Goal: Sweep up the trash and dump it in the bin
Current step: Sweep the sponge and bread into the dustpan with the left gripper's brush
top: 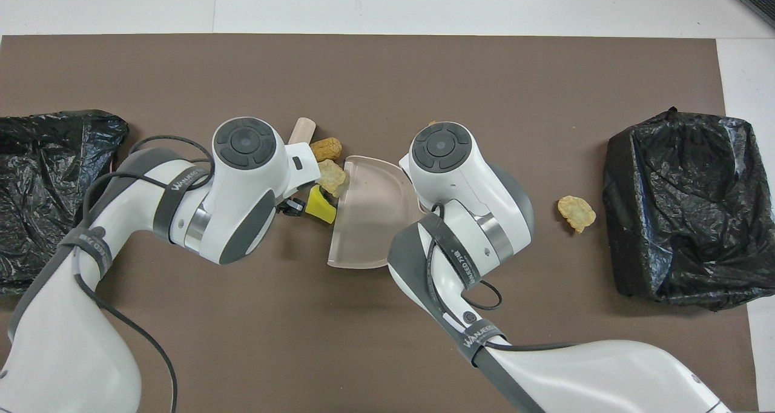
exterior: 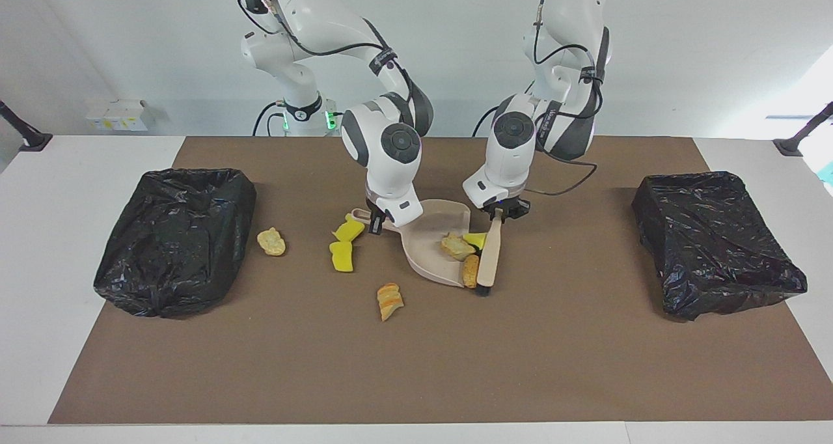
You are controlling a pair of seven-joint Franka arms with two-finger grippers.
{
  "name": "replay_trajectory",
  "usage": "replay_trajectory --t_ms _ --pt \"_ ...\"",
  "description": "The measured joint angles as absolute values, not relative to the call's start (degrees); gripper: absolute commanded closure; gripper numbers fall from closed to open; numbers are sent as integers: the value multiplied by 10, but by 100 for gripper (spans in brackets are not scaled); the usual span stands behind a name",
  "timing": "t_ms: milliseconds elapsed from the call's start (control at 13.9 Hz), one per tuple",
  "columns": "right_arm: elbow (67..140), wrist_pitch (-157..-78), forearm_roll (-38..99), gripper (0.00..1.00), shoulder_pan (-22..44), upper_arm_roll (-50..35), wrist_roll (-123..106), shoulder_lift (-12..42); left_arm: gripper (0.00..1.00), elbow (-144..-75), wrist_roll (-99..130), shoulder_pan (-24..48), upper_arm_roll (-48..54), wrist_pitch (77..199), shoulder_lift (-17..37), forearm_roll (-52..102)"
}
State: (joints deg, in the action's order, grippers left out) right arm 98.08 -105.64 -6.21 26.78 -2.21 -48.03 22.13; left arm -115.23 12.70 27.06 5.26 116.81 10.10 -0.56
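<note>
Trash: 7 scraps on the brown mat [exterior: 416, 366] covering the table [exterior: 39, 268]. 3 of them sit at the dustpan's [exterior: 433, 235] open mouth: a tan lump [exterior: 457, 246] on the pan floor, a yellow chunk [exterior: 475, 239] at the lip, an orange lump [exterior: 470, 271] at the lip corner farther from the robots. Brush [exterior: 489, 258] lies against these 3 on the left arm's side, bristle end down on the mat. Left claw [exterior: 500, 215] clamped on the brush handle. Right claw [exterior: 375, 223] clamped on the dustpan handle, pan flat on the mat. 2 yellow chunks [exterior: 345, 242] lie just beside the pan handle toward the right arm's end. Striped tan lump [exterior: 389, 300] farther from the robots than the pan. Pale lump [exterior: 271, 241] near the black bin [exterior: 176, 235] at the right arm's end. 2nd black bin [exterior: 712, 242] at the left arm's end.
</note>
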Motion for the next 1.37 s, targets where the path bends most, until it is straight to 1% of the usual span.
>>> replay_trajectory --t_ms 289,505,938,1371 --pt "982 -1056 -62 100 267 -22 -482 221 100 -1162 153 305 54 1151 77 40" --pt "982 -1056 -62 100 266 -22 -488 221 100 -1161 162 306 49 1151 59 85" --pt "982 -1057 -63 100 263 -20 -490 210 100 -1161 173 250 39 1126 -3 149" --pt "981 -1069 -62 100 239 -21 -514 179 100 -1168 172 225 36 1123 -7 141"
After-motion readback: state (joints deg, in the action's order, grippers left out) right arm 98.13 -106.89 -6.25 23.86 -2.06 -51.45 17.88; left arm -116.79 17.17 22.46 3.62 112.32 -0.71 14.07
